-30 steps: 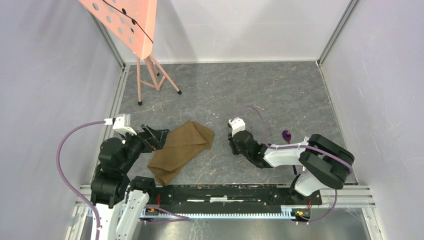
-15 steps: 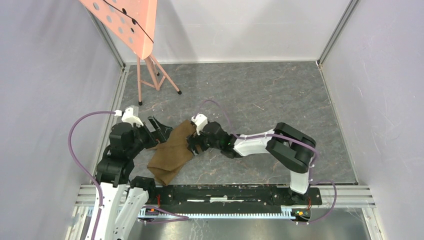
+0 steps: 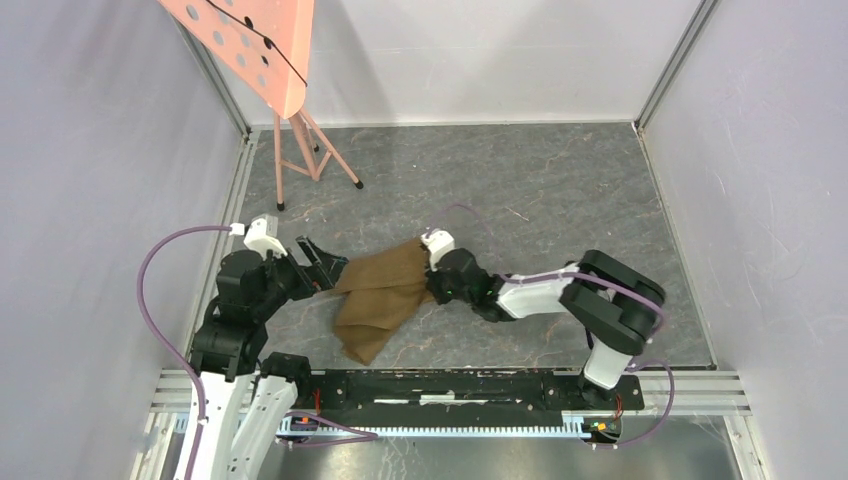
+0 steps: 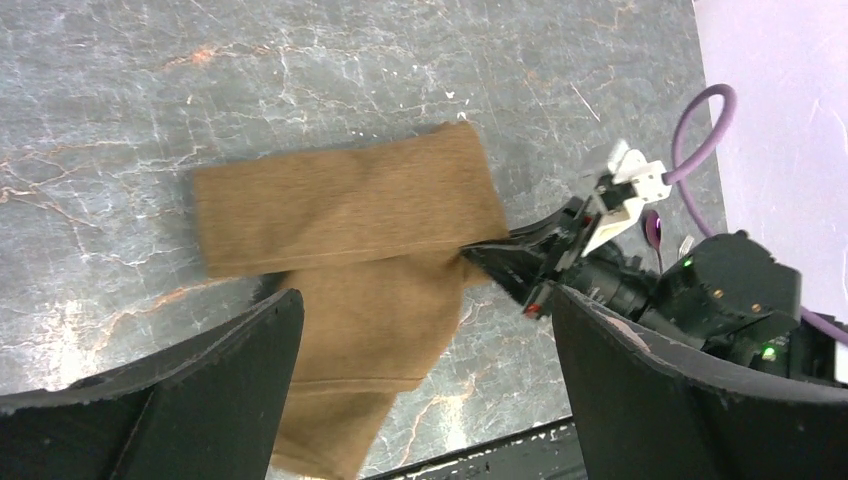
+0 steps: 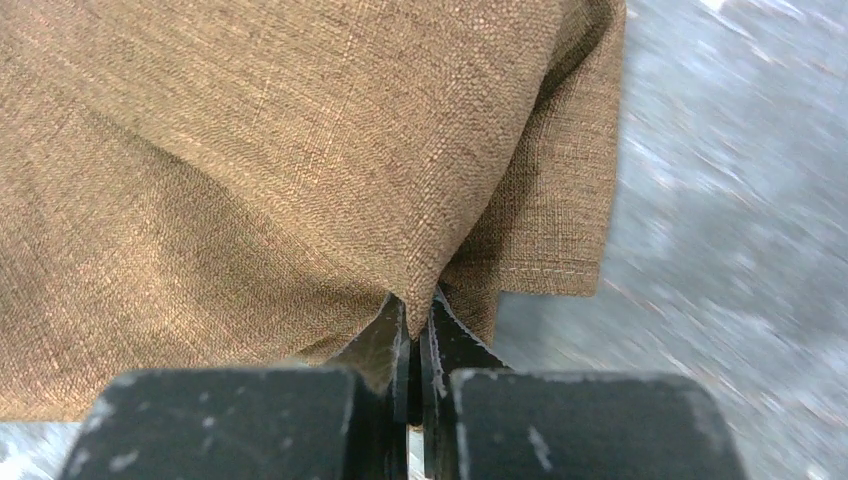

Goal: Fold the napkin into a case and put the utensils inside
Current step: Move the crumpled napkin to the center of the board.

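Top external: the napkin [image 3: 385, 295] lies rumpled on the table [image 3: 560, 190] between both arms, with the right gripper [image 3: 432, 284] clamped on its right edge. Left wrist: the left gripper [image 4: 428, 300] is spread wide, framing the cloth. Right wrist: closed fingertips [image 5: 385, 335] pinch a fold.

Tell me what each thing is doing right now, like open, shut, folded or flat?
left claw: wide open, empty
right claw: shut on the napkin's edge
napkin: loosely folded over, rumpled, one edge pinched
pink stand: standing upright
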